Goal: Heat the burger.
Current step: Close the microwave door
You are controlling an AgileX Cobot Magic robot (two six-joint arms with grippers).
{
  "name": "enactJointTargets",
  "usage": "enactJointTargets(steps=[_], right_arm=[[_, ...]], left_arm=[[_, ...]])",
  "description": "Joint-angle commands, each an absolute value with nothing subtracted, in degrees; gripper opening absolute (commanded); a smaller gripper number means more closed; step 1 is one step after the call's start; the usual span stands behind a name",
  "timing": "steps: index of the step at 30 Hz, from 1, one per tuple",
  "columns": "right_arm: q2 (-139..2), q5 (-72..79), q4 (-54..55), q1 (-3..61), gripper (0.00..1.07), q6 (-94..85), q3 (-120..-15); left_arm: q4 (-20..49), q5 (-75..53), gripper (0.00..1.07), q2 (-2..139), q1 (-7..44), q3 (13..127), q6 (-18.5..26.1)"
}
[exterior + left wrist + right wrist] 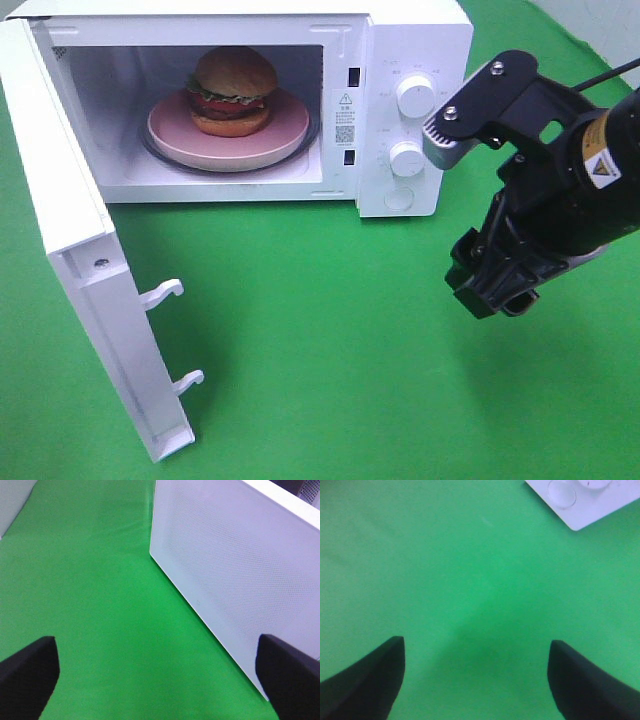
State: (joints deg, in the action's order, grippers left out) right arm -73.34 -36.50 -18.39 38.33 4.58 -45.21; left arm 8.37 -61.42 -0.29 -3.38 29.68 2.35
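One burger [233,88], upright on one round pink plate [287,135], both inside the cavity of one white microwave [420,30], atop its one glass turntable [146,148]. One door [70,260], standing wide open on the left side of the high view, with two latch hooks [165,293] [190,381] jutting from its inner edge. On the control panel: two white knobs [415,95] [406,158], one above the other, and one round button [398,198] below them.

Two claws in all. For the right gripper [475,672]: jaws spread wide, nothing between them, over the green cloth [330,340] near the front corner of the control panel, apart from the microwave. For the left gripper [156,672]: outside the high view; in its wrist view, jaws fully released, empty, over the cloth beside the door's dotted white face.
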Motion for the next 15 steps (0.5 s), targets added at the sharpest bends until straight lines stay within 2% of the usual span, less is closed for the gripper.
enactJointTargets(steps=[1,15], right_arm=[[-71.10,-39.99,-17.02,38.22,0.77,5.27,-45.15],[-59.99,-49.22,-15.87,38.22,0.77,5.21,-44.86]], left_arm=[[8.42,-61.08,1.00,-1.20,-3.21,29.45,2.35],[8.42,-61.08,1.00,-1.20,-3.21,29.45,2.35]])
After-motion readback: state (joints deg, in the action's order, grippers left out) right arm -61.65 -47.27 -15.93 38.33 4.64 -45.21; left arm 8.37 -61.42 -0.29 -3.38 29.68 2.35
